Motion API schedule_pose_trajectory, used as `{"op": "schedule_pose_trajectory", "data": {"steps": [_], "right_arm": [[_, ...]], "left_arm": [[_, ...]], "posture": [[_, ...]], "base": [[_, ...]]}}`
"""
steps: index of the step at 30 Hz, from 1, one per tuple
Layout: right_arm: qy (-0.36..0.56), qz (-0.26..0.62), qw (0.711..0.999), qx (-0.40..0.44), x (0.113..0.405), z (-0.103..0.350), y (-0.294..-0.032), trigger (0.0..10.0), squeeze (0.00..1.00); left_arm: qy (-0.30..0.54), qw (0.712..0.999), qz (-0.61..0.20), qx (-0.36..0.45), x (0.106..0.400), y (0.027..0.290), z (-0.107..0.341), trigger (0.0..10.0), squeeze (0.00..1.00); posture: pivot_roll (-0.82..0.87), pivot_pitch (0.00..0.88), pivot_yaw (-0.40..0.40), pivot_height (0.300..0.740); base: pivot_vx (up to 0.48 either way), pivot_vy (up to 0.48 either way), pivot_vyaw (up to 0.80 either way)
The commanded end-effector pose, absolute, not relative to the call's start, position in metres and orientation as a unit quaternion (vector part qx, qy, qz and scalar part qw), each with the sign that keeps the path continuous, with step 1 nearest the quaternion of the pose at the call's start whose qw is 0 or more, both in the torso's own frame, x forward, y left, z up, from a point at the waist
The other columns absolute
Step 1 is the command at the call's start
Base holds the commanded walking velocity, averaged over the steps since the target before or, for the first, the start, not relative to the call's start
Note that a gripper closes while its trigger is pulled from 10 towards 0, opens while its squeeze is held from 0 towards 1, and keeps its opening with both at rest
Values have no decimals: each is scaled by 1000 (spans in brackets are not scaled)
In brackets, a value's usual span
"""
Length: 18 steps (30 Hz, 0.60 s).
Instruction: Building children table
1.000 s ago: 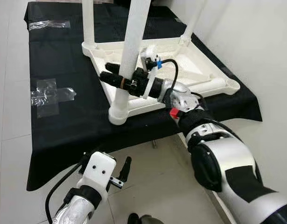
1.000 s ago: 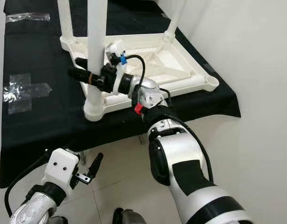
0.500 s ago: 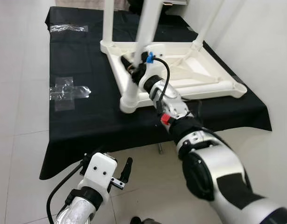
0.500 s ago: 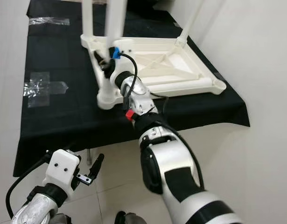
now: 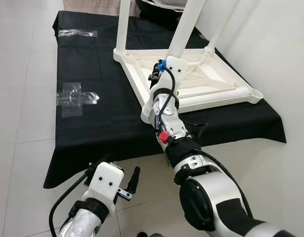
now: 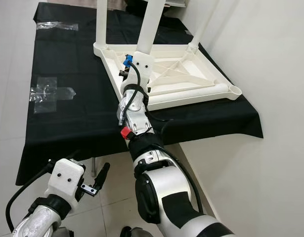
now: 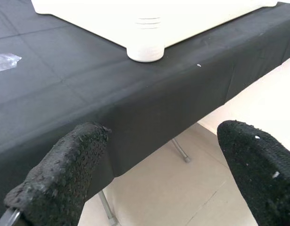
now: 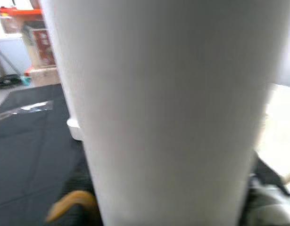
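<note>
The upturned white table top (image 5: 191,74) lies at the right edge of the black cloth (image 5: 92,123). Our right gripper (image 5: 159,79) grasps 1 leg (image 5: 184,34); we should keep it vertical over its corner socket. Left gripper (image 5: 127,180) hangs wide.

White plastic children's table (image 5: 206,81), upside down on black-clothed worktop (image 5: 107,118).
Square ribbed underside faces up. Round white legs (image 5: 187,27) stand upright from three corner sockets; the corner socket (image 6: 235,90) nearest the wall is open. The near leg stands close against the right wrist camera.
</note>
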State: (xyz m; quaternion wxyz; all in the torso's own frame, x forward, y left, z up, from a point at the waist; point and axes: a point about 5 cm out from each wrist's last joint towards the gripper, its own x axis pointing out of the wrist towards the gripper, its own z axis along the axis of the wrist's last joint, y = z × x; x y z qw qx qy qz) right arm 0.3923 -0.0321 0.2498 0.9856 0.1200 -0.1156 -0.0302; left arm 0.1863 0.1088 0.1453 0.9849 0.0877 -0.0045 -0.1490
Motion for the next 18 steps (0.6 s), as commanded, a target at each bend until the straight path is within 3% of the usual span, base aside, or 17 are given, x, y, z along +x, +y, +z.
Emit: {"op": "schedule_pose_trajectory", "data": {"steps": [1, 2, 3, 5, 9, 13, 18], "right_arm": [[-109, -9, 985, 135, 385, 242, -20, 10000, 1000], [-130, 0, 984, 126, 385, 246, -25, 10000, 1000], [-151, 19, 981, 118, 385, 248, -33, 10000, 0], [-163, 27, 980, 112, 385, 249, -38, 10000, 0], [-185, 144, 963, 130, 390, 250, -62, 10000, 0], [-152, 289, 937, 124, 395, 245, -79, 10000, 0], [-118, 373, 913, 114, 397, 244, -86, 10000, 0]], "left_arm": [[8, 985, -154, 83, 185, 105, 140, 10000, 0], [7, 985, -154, 82, 185, 105, 140, 10000, 0], [7, 985, -155, 81, 185, 105, 140, 10000, 0], [7, 985, -155, 80, 185, 105, 140, 10000, 0], [7, 984, -157, 79, 187, 105, 140, 10000, 0], [7, 985, -156, 79, 188, 106, 140, 10000, 0], [6, 985, -156, 79, 189, 106, 140, 10000, 0]], "posture": [[166, 139, -213, 740], [166, 139, -213, 740], [166, 139, -213, 740], [166, 139, -213, 740], [154, 145, -212, 740], [153, 146, -208, 740], [154, 148, -207, 740]], "base": [[0, 0, 0], [0, 0, 0], [0, 0, 0], [0, 0, 0], [0, 0, 0], [0, 0, 0], [0, 0, 0]]}}
